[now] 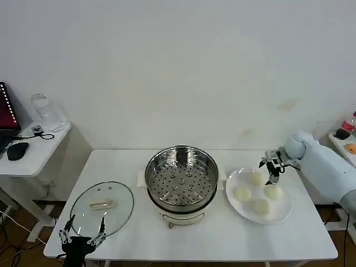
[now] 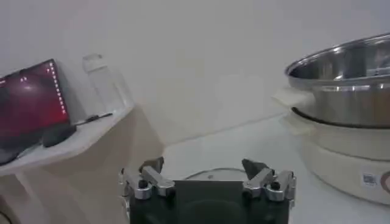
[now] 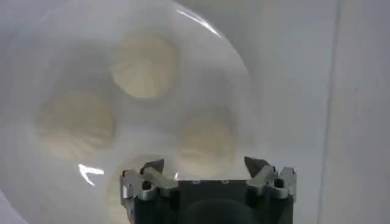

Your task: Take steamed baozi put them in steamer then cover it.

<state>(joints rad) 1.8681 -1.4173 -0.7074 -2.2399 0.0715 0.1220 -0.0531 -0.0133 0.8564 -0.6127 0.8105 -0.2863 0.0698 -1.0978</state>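
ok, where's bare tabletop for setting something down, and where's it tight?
Free: the front strip of the table between the glass lid and the plate, ahead of the steamer. Tight: the plate, with four buns under the open right gripper, and the lid corner where the open left gripper hovers.

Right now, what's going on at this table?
The right gripper, jaws open, hovers over the flat white plate holding four off-white steamed baozi; none is picked up yet. The shiny stainless-steel steamer at the table's middle stands uncovered with nothing in its perforated tray. Its round clear glass lid lies on the table to the left, where the left gripper waits open at the near edge.
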